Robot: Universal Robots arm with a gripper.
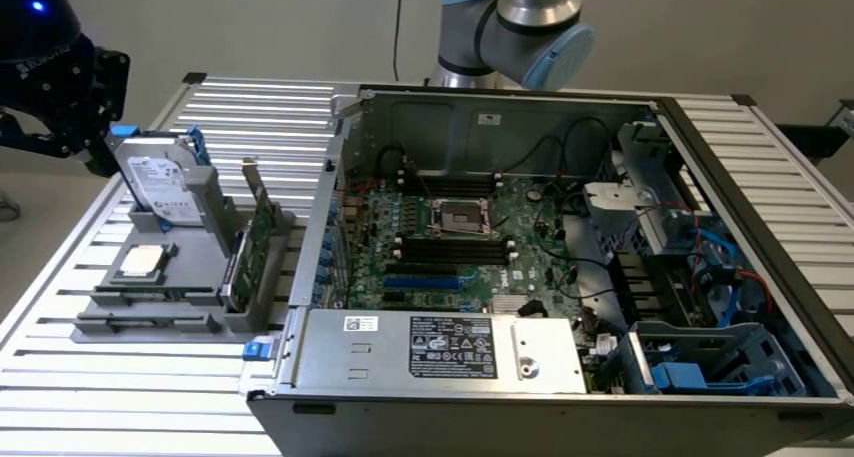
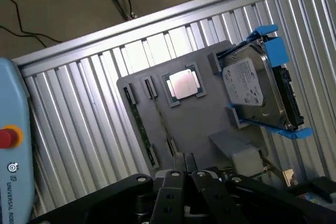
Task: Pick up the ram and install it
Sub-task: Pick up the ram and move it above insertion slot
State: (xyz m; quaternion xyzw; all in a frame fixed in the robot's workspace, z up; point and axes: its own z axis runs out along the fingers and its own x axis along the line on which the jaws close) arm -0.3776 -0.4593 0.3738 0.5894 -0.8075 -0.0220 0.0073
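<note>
The claw (image 2: 184, 159) is pressed shut on nothing, hovering above the grey parts holder (image 2: 205, 114) at the exterior view's lower left. The ram (image 2: 137, 121) lies in a slot of that holder, just past the claw's tips. Its long axis runs away from the claw.
</note>
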